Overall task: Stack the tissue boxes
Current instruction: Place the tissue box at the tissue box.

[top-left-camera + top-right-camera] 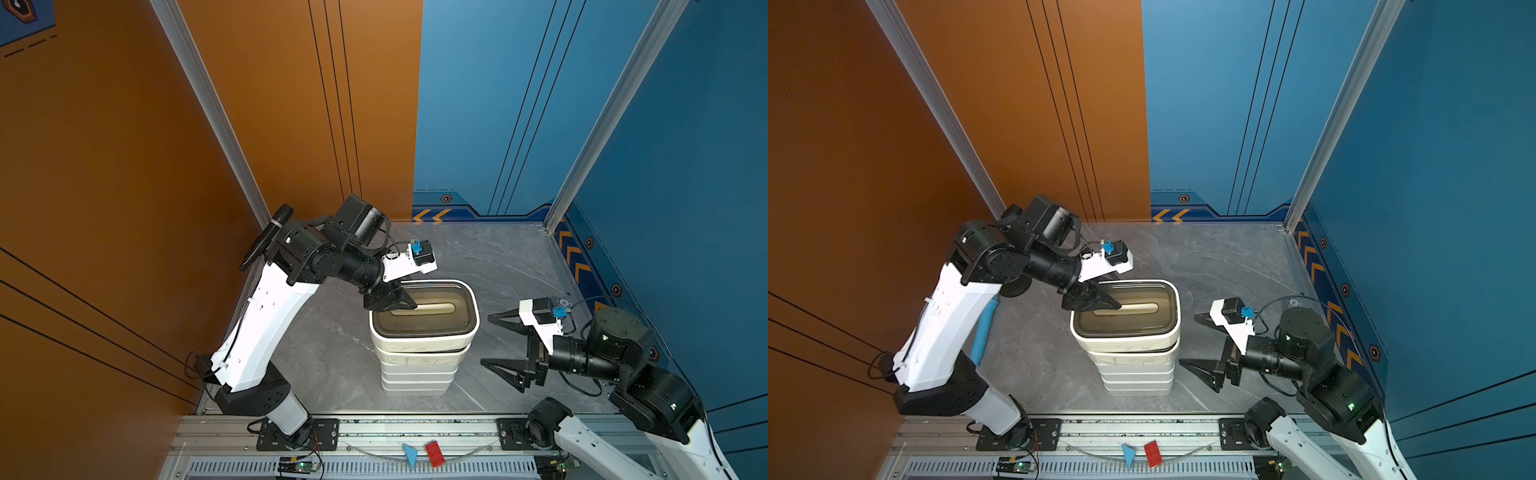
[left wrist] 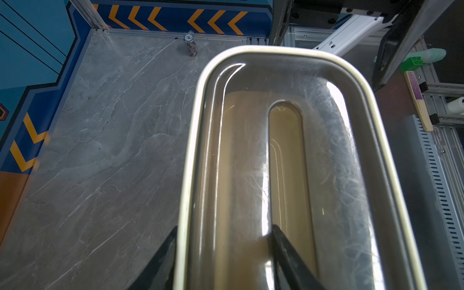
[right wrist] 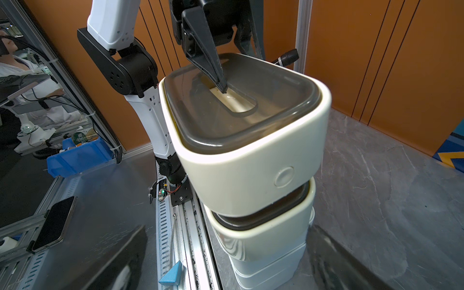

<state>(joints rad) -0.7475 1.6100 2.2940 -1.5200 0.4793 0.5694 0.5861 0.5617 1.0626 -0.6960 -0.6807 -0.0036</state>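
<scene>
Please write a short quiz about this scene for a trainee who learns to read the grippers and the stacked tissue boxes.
1. True or false: the right gripper is shut on the stack of tissue boxes.
2. One finger of the left gripper is: A in the slot of the top box; B touching the right gripper; C under the stack.
3. What colour is the top box's lid?
Key: 1 false, it stands open beside the stack; 2 A; 3 dark brown.
</scene>
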